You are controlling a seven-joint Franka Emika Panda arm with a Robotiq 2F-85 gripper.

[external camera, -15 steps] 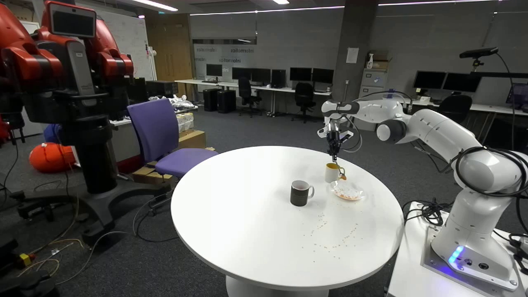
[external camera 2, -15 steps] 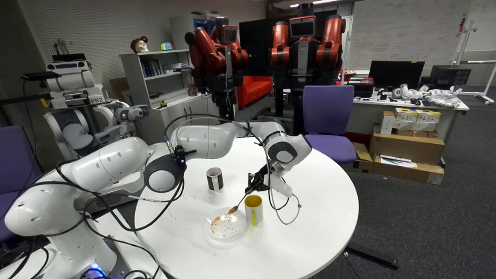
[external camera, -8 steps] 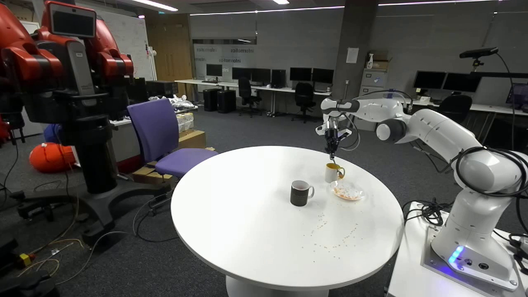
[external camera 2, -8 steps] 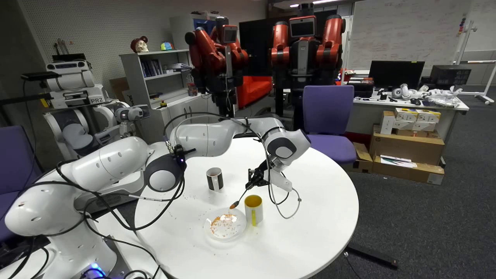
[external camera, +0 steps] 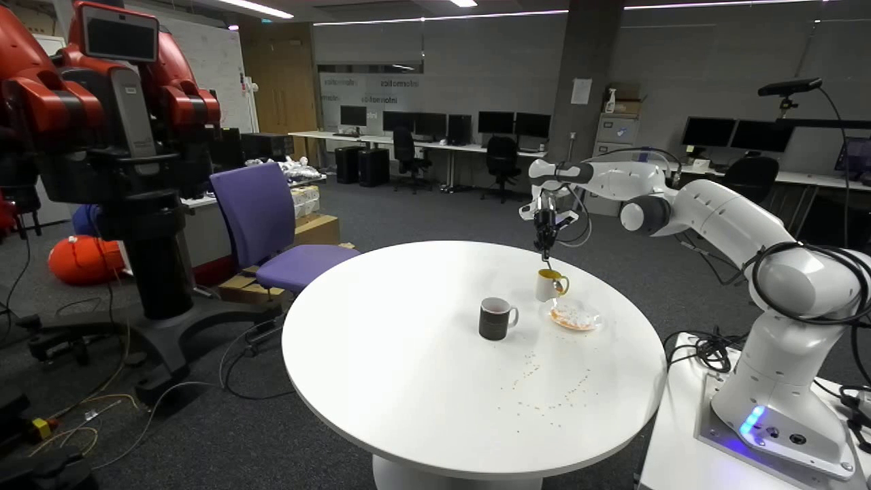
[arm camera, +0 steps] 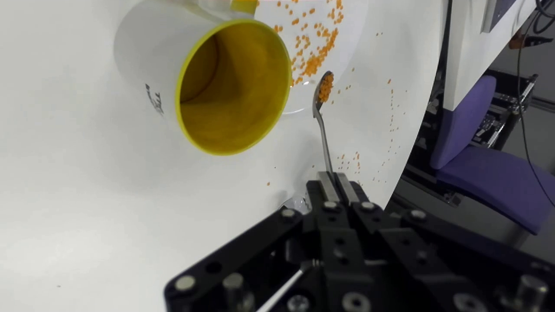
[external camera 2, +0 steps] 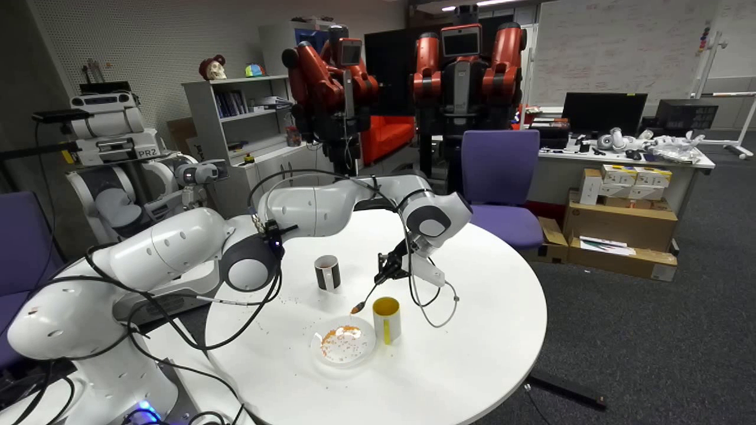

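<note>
Where the end effector [arm camera: 332, 175] pinches the spoon [arm camera: 323, 131], we see orange grains [arm camera: 326, 88] heaped in it, above the tabletop [arm camera: 86, 182] and near both the plate [arm camera: 352, 34] and the yellow-lined mug [arm camera: 208, 82].

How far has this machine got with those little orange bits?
Apparently done: a scoop, since orange grains sit in the spoon. In hand: the closed jaws hold that spoon up beside the yellow-lined mug. Perhaps left: the grains lying on the plate; none show inside the mug.

The table [external camera: 408, 381] bears mugs [external camera: 494, 318], plate [external camera 2: 362, 352] and grains [arm camera: 357, 158].
</note>
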